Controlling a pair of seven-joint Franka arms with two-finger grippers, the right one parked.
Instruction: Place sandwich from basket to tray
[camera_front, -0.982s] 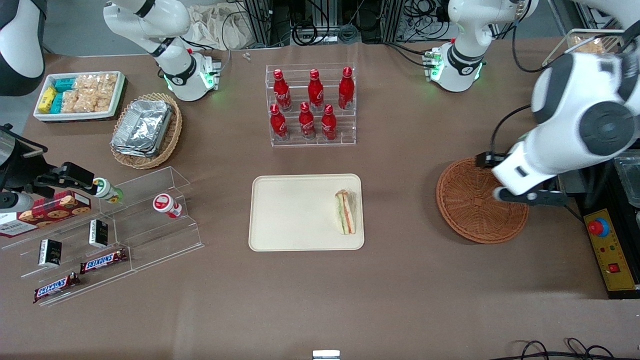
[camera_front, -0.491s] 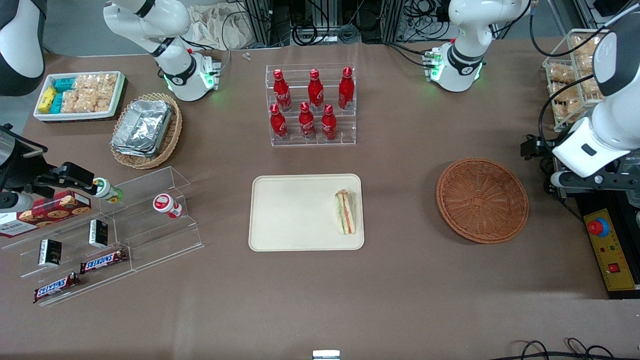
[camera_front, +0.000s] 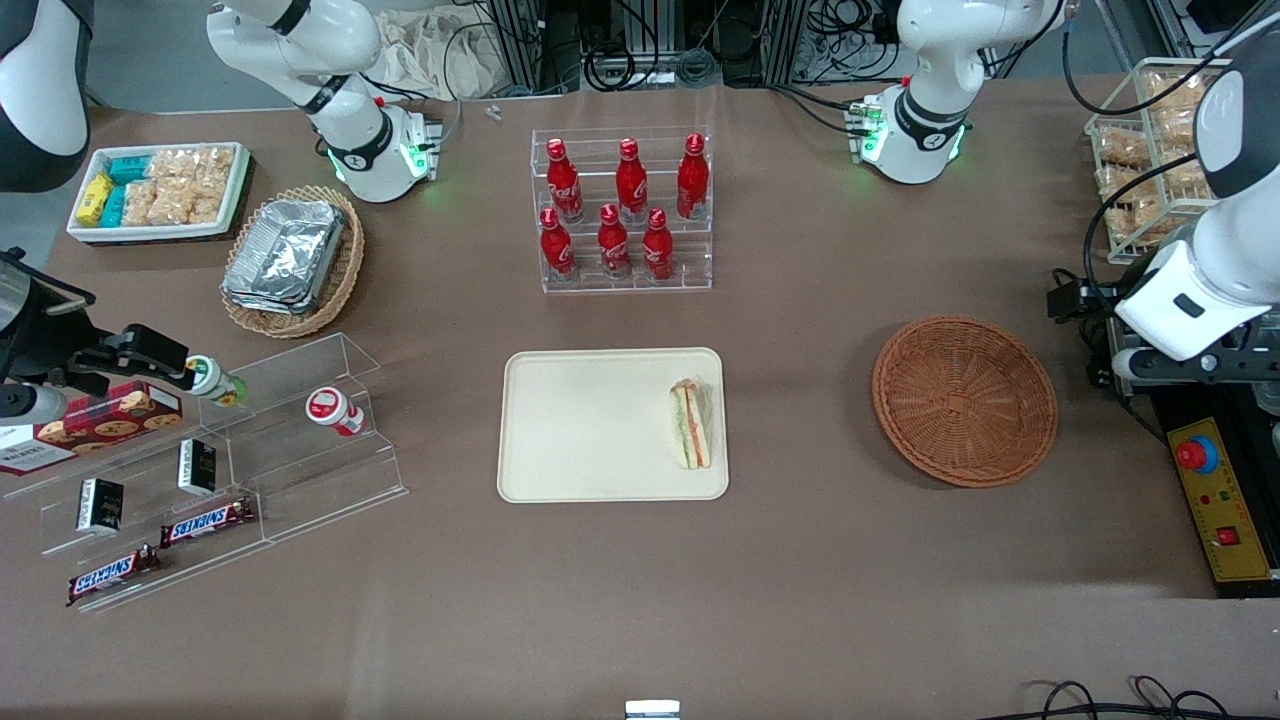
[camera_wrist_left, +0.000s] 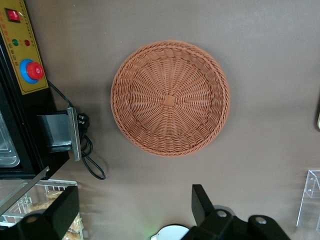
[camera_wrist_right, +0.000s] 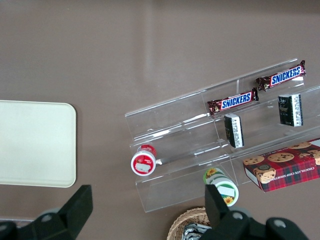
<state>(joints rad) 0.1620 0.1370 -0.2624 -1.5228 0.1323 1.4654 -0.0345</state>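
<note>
Resting on the flat cream-beige rectangular tray (camera_front: 600, 430) near its three o'clock edge, the clear-wrapped triangular white-bread sandwich (camera_front: 692, 424) looks delivered. The round reddish-brown wicker basket (camera_front: 965, 400) sits empty. The gripper (camera_wrist_left: 135, 210), fingers (camera_wrist_left: 201, 202) spread and holding nothing, hangs above the worktop (camera_front: 800, 560); parking well clear should finish cleanly.

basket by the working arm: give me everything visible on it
The basket is round, shallow, reddish-brown woven wicker with a braided rim and a small square knot at the centre of its base. It sits upright and flat on the brown table, with nothing inside. It lies toward the working arm's end, apart from the tray that carries the sandwich. The gripper hangs open above the table beside it, touching nothing.
</note>
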